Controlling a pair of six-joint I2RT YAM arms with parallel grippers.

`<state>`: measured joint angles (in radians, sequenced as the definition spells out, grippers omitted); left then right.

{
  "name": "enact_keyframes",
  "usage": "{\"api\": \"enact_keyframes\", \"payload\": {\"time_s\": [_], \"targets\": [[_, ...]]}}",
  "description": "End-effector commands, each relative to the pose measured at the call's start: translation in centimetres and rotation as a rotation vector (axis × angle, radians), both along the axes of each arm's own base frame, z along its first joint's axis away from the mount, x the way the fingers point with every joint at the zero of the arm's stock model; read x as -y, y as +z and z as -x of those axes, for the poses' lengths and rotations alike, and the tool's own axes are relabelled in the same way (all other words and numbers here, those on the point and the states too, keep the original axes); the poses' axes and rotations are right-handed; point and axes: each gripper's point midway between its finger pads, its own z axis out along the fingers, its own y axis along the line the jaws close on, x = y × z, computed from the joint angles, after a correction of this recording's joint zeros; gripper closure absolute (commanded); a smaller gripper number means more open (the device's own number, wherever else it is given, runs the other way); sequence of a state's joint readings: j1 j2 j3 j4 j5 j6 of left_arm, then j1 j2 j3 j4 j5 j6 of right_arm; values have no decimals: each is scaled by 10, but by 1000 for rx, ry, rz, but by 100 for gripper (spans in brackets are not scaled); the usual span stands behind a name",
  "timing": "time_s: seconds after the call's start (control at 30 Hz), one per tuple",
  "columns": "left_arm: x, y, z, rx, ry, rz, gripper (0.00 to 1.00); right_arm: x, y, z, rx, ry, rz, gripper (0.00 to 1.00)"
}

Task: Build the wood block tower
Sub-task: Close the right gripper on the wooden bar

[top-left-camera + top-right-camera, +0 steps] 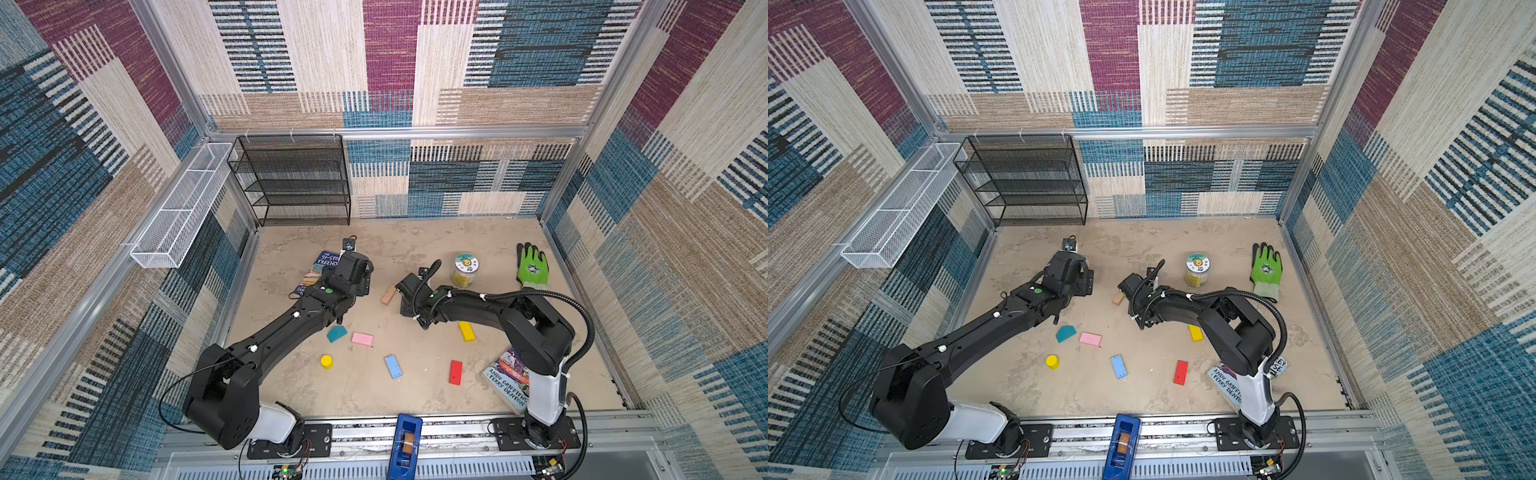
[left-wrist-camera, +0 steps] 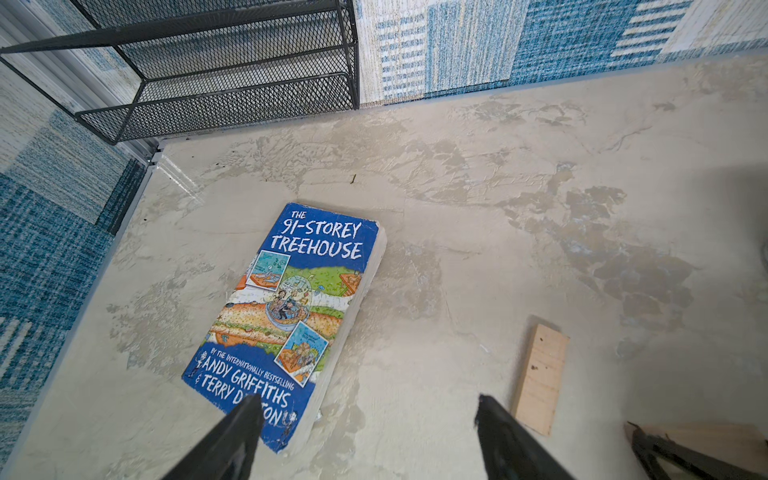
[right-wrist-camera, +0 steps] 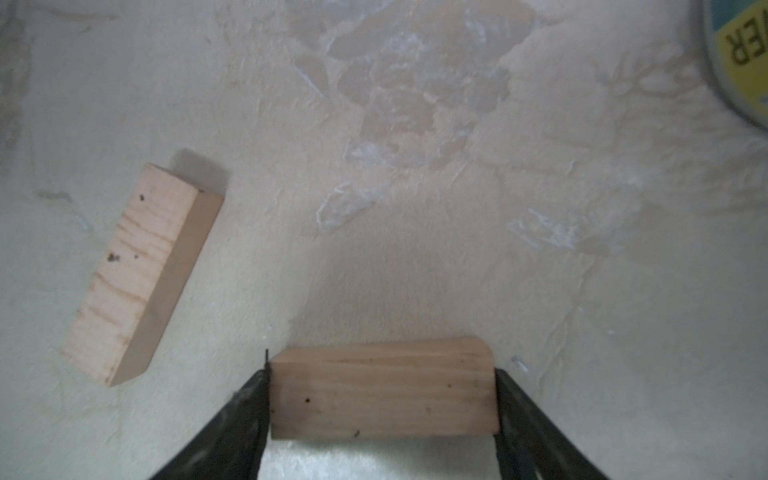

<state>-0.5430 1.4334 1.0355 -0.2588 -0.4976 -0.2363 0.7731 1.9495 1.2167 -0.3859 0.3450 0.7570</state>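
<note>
My right gripper (image 3: 382, 374) is shut on a plain wood block (image 3: 382, 395), one finger at each end, just above the table. A second plain wood block (image 3: 141, 270) lies flat beside it, also seen in both top views (image 1: 388, 294) (image 1: 1118, 298). My left gripper (image 2: 368, 405) hangs open and empty, with that block (image 2: 540, 378) to one side. Lying singly nearer the front are the teal house piece (image 1: 336, 333), pink slab (image 1: 362, 338), yellow cylinder (image 1: 326, 361), light blue slab (image 1: 393, 366), red slab (image 1: 455, 372) and yellow slab (image 1: 466, 331). No tower shows in any view.
A blue paperback (image 2: 291, 316) lies under my left gripper, and another book (image 1: 509, 384) by the right arm's base. A yellow jar (image 1: 465, 270) and a green glove (image 1: 532, 266) sit at the back right. A black mesh rack (image 1: 291, 178) stands at the back left.
</note>
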Motion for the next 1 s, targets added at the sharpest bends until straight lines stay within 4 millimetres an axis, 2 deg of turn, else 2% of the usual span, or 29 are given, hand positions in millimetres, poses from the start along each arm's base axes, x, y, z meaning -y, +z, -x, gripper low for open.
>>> {"api": "enact_keyframes", "payload": {"time_s": [0.0, 0.2, 0.57, 0.83, 0.97], "targets": [[-4, 1, -1, 0, 6, -35, 15, 4, -11, 8, -48, 18, 34, 27], [-5, 0, -1, -5, 7, -44, 15, -1, -11, -4, -33, 36, 50, 26], [-10, 1, 0, -7, 22, -68, 15, 8, -14, -17, -38, 24, 37, 25], [-9, 1, 0, -9, 26, -68, 14, 8, -12, -21, -37, 31, 8, 22], [-11, 0, 0, -13, 29, -72, 14, 5, -7, -25, -29, 42, 3, 15]]}}
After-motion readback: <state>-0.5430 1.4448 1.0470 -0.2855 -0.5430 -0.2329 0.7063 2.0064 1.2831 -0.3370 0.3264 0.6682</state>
